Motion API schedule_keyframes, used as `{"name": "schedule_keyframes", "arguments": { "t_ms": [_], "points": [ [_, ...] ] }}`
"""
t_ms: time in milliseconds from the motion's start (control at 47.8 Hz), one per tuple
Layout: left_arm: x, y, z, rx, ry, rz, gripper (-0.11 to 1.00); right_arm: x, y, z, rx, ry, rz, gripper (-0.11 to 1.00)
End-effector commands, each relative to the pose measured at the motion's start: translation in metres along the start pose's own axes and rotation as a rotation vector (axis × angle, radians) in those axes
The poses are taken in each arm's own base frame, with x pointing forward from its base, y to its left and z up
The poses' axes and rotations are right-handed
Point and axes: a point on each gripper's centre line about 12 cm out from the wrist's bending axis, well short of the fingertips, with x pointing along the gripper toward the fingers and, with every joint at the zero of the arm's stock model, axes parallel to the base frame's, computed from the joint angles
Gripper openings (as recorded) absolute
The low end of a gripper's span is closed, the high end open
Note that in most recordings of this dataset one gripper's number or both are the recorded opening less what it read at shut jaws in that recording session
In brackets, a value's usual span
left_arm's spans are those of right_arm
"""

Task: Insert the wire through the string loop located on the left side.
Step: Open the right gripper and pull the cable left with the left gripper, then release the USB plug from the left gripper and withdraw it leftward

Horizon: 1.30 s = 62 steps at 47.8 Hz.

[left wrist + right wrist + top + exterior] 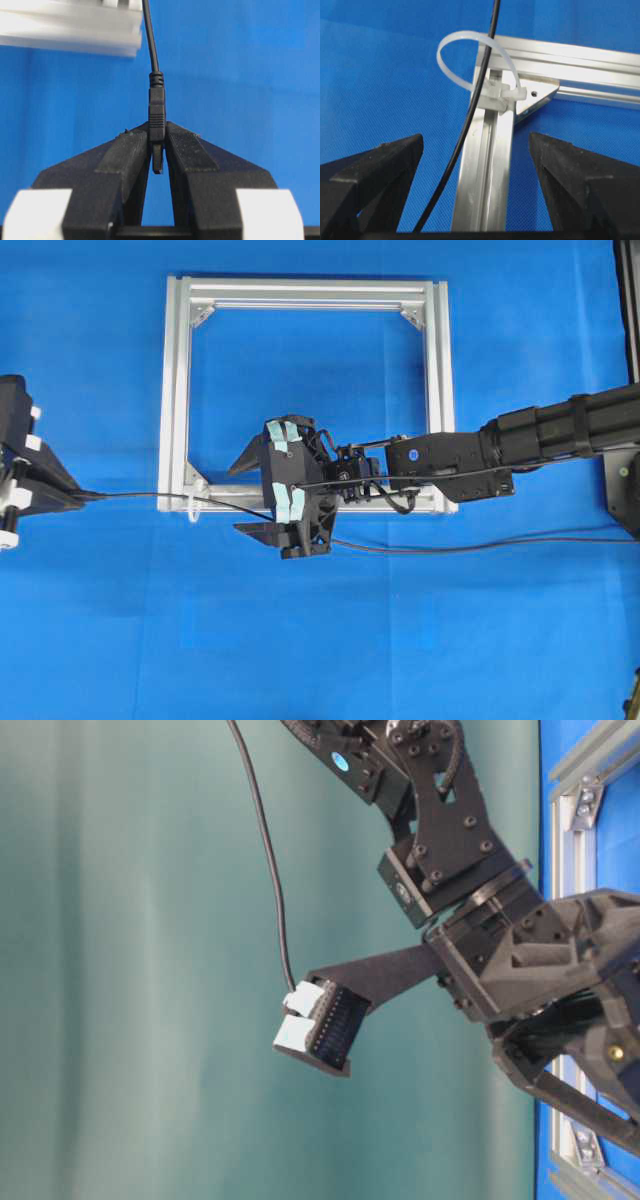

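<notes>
Wire, thin black cable | through whitish string loop | left end effector clamped on plug | right end effector wide open, empty | next: pull slack clear

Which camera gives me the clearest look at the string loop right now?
The right wrist view: the string loop fills the upper frame, tied at the frame's corner, with the wire running through it. Overhead it is a tiny whitish speck. The left wrist and table-level views do not show it.

Overhead looks down; wrist cameras sit close.
</notes>
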Motion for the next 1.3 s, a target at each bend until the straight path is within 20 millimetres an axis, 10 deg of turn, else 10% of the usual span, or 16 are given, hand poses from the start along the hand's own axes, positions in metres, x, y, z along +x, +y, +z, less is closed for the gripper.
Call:
{"name": "schedule_keyframes", "arguments": {
  "t_ms": [0, 1047, 1277],
  "points": [
    [-0.005, -0.001, 0.0005, -0.025, 0.02, 0.003, 0.07, -0.0089, 0.0029, 0.0197, -0.005, -0.05, 0.007, 0.9],
    [-0.0111, -0.0032, -0.0002, 0.012, -0.016, -0.017, 0.08, -0.0087, 0.0032, 0.0215, -0.008, -0.058, 0.008, 0.9],
    [-0.0104, -0.0021, -0.0015, -0.001, -0.014, -0.014, 0.69, -0.0088, 0.0031, 0.0209, -0.008, -0.056, 0.008, 0.9]
  ]
}}
